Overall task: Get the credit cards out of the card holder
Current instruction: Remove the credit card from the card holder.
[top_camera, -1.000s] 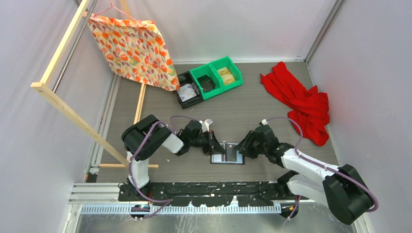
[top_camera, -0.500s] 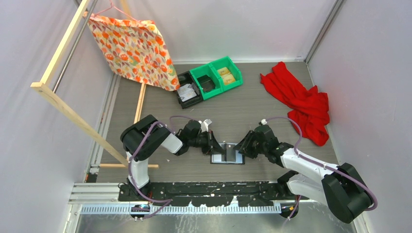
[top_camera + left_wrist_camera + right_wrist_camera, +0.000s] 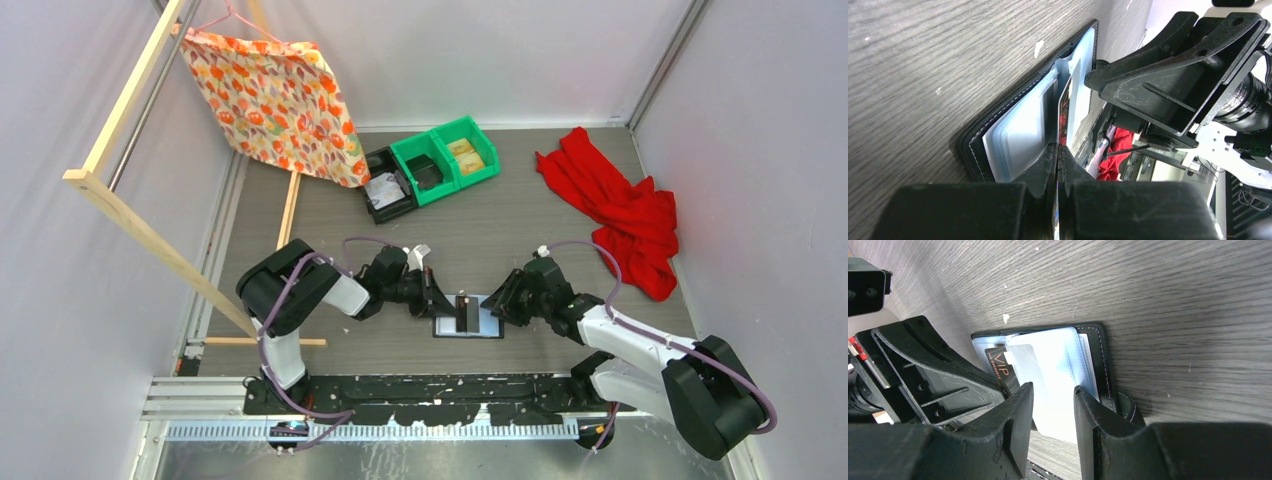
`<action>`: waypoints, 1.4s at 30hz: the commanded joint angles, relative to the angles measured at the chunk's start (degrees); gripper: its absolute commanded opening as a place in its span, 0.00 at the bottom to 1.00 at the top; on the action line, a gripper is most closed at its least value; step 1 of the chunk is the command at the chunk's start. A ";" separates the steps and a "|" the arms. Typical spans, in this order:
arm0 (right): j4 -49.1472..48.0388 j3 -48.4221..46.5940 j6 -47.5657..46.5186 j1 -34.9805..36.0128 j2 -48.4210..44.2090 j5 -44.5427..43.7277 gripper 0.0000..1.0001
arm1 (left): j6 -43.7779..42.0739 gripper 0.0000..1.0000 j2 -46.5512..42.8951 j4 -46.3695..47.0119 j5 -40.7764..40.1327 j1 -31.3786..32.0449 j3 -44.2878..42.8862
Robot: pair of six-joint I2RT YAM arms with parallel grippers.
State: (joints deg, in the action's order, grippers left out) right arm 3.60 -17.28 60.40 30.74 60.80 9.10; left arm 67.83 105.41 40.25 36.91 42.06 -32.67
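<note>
Left gripper [image 3: 1058, 152] closed, seemingly pinching dark card [image 3: 1064, 107] just ahead of fingertips. Card thin, stiff, slick: you hold short edge, pull straight. Right gripper [image 3: 1052, 390] jaws apart, card holder [image 3: 1100, 355] beneath; sleeves soft.

Bright, even overhead light leaves only faint, soft shadows on the grey wood-grain surface [image 3: 520, 230]. In the wrist views the left tool [image 3: 1057, 152] and right tool [image 3: 1052, 395] loom dark and blurred near the lens. The glossy pale-blue sleeves [image 3: 1058, 357] of the black leather-like card holder [image 3: 1101, 357] glare white.
</note>
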 commanded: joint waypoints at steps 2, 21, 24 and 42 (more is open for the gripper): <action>6.16 1.89 -1.44 0.25 1.67 -2.66 0.41 | -1.83 0.01 -2.31 -1.29 1.43 -0.66 0.62; 6.95 1.19 -2.00 0.23 1.96 -3.10 0.41 | 2.48 0.31 3.87 6.50 2.46 0.64 -2.02; 6.85 1.19 -1.98 0.30 2.19 -3.04 0.41 | 2.39 0.31 4.40 6.64 2.03 0.74 -2.20; 7.61 0.84 -2.19 0.30 2.19 -3.64 0.41 | -2.51 0.01 -1.94 -3.10 1.82 -2.19 -1.09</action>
State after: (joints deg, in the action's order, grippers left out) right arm 3.66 -17.47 60.34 30.76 61.17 9.08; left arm 70.35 109.16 44.53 39.11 41.98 -33.91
